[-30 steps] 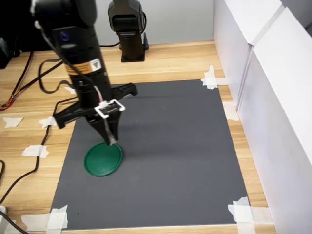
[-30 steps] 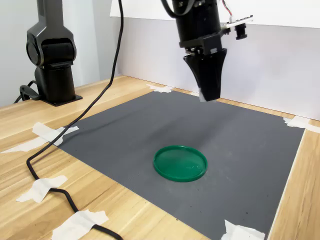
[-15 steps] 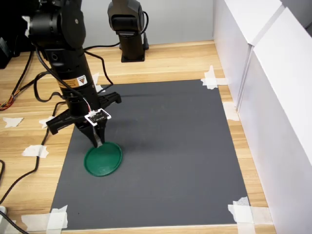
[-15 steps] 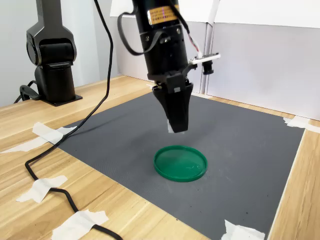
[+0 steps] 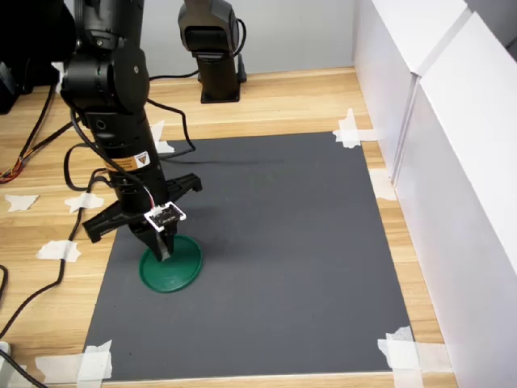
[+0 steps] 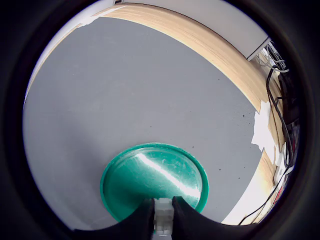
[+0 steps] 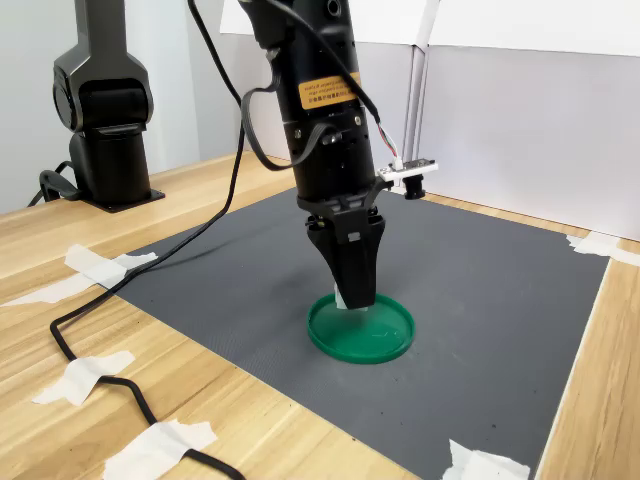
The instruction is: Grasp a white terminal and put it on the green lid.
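The green lid lies flat on the dark grey mat, near its edge on the first exterior view's left. My gripper points straight down over the lid, its tips just above the lid's surface. It is shut on the white terminal, a tiny white block pinched between the two black fingers in the wrist view. In the second exterior view a sliver of the white terminal shows at the fingertips. In the first exterior view the fingers hide the terminal.
The grey mat is taped at its corners to a wooden table. A second black arm base stands at the back. White panels wall the first exterior view's right. A black cable lies beside the mat.
The arm has come down with the terminal, from well above the mat to just over the green lid. The lid has stayed put.
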